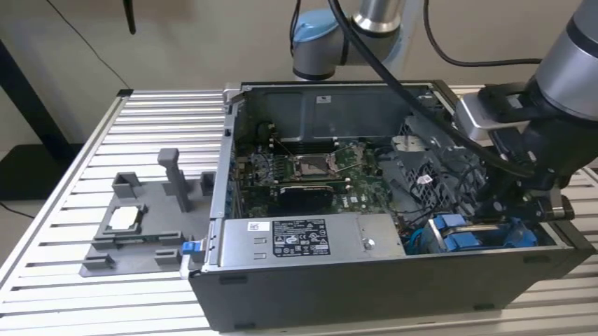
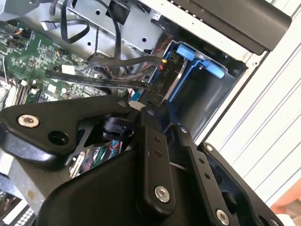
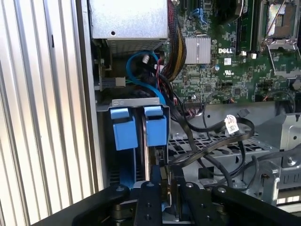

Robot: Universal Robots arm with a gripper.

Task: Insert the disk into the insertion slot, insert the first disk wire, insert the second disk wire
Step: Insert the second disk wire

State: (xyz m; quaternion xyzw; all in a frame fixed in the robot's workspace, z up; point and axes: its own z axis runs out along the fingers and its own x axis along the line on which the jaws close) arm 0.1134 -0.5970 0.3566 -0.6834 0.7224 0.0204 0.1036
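One open computer case (image 1: 393,294) lies on a slatted metal table (image 1: 159,126). One robot arm (image 1: 570,77) reaches down into the case's corner at the exterior view's right.

The gripper (image 1: 509,210) sits low over the insertion slot (image 1: 481,238), the drive bay in that corner. In the first wrist view the gripper (image 3: 162,188) has its two black fingers (image 3: 149,197) drawn close together around a dark connector at the disk's end; whether they actually clamp it I cannot tell. In the second wrist view the gripper (image 2: 146,110) meets the disk at its connector edge, where flat black cables run in.

The disk (image 2: 167,75) is already seated in the insertion slot (image 2: 207,99), standing on edge in its blue carrier frame. Two blue tabs (image 3: 141,127) show side by side at the top of the insertion slot (image 3: 129,101) in the first wrist view, with the disk (image 3: 157,155) below the one nearer the motherboard.

One green motherboard (image 3: 225,61) fills the case floor, with one square processor socket (image 1: 311,166) at its middle. One silver power supply (image 1: 299,241) lies along the near wall, beside the bay. One loose bundle of black cables (image 3: 211,141) crosses the perforated metal near the slot.

On the table, at the exterior view's left, stands one grey fixture (image 1: 140,224) holding one small silver chip (image 1: 124,218), well apart from the gripper.
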